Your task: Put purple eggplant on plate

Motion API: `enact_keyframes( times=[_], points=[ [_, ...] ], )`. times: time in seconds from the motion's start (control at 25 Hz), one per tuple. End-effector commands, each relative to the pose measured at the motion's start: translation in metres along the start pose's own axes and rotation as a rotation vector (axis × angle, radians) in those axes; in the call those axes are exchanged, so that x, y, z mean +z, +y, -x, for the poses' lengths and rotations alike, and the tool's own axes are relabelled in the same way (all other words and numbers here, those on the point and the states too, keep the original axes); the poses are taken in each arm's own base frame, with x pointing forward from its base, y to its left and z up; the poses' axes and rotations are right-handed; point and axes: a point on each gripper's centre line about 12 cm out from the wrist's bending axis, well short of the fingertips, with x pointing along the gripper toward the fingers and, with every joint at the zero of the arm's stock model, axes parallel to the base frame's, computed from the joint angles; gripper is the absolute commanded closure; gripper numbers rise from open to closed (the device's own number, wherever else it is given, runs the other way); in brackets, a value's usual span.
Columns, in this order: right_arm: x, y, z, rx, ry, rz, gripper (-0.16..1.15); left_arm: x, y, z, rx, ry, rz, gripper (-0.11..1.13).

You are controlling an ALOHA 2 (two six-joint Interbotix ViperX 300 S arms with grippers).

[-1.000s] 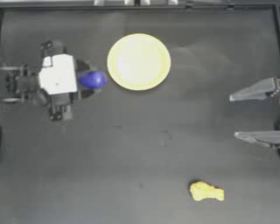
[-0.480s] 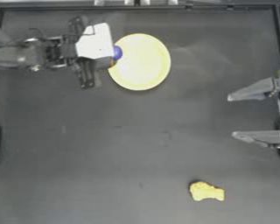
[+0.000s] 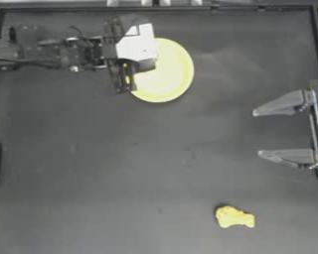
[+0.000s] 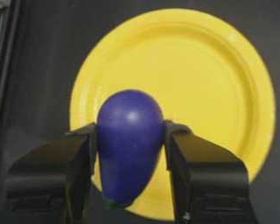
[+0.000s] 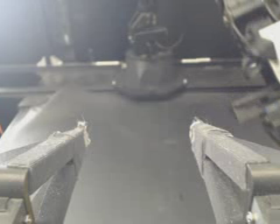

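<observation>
Across the dark desk (image 3: 89,173) we had carried the purple eggplant (image 4: 129,144), clamped in the left tool (image 4: 129,175), from beside the plate (image 3: 175,69) to above its far-left part, release pending; right tool (image 3: 281,130) idled agape at the right edge.

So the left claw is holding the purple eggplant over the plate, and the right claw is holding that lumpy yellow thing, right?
Not quite. The right gripper holds nothing: the top view shows it open at the table's right side, while the lumpy yellow object lies apart on the table. The rest stands: the left wrist view shows the left gripper clamped on the purple eggplant over the plate.
</observation>
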Motion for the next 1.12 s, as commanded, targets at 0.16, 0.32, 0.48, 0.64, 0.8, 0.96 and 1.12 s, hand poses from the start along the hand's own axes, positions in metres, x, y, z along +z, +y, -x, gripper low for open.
enact_keyframes(
  times=[0.16, 0.32, 0.48, 0.64, 0.8, 0.96, 1.12],
  points=[
    [0.006, 0.0, -0.002, 0.0, -0.017, -0.003, -0.01, 0.015, 0.015, -0.015, 0.024, -0.036, -0.001, 0.64],
    [0.006, 0.0, -0.002, 0.0, -0.018, -0.003, -0.01, 0.017, 0.014, -0.028, 0.021, -0.03, -0.005, 0.64],
    [0.006, 0.0, -0.002, 0.0, -0.018, -0.003, -0.01, 0.016, 0.012, -0.036, 0.016, -0.021, -0.007, 0.64],
    [0.005, 0.0, -0.003, -0.001, -0.015, -0.003, -0.01, 0.015, 0.007, -0.041, 0.007, -0.012, -0.013, 0.64],
    [0.006, 0.0, -0.002, 0.0, -0.02, -0.003, -0.01, 0.015, -0.001, -0.045, -0.006, -0.005, -0.024, 0.63],
    [0.006, 0.0, -0.002, 0.0, -0.02, -0.003, -0.01, 0.016, -0.005, -0.046, -0.013, -0.007, -0.03, 0.62],
    [0.006, 0.0, -0.002, 0.0, -0.02, -0.003, -0.01, 0.016, -0.007, -0.046, -0.016, -0.003, -0.033, 0.57]
  ],
)
